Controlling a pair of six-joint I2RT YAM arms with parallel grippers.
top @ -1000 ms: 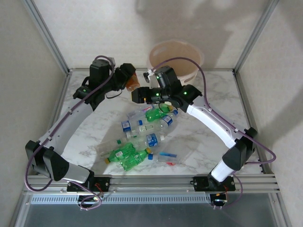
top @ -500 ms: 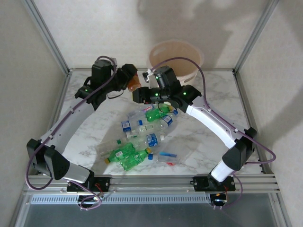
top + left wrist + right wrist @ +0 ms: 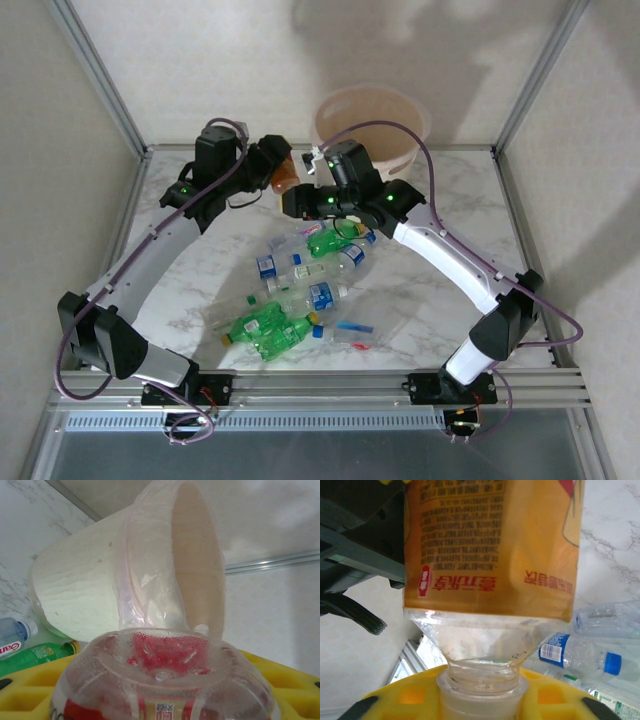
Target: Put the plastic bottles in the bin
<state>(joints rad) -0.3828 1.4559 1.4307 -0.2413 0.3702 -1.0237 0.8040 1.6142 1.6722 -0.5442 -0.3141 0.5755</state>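
Pinching the orange bottle (image 3: 284, 176) together, the left gripper (image 3: 165, 705) clamps its body and the right gripper (image 3: 481, 700) its capped neck, long axis running between them, with the bin (image 3: 380, 110) just beyond, nearer the right arm.

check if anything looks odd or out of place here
One thing: both hands are shut on the same orange-labelled bottle near the bin, the left hand at its base and the right hand at its cap.
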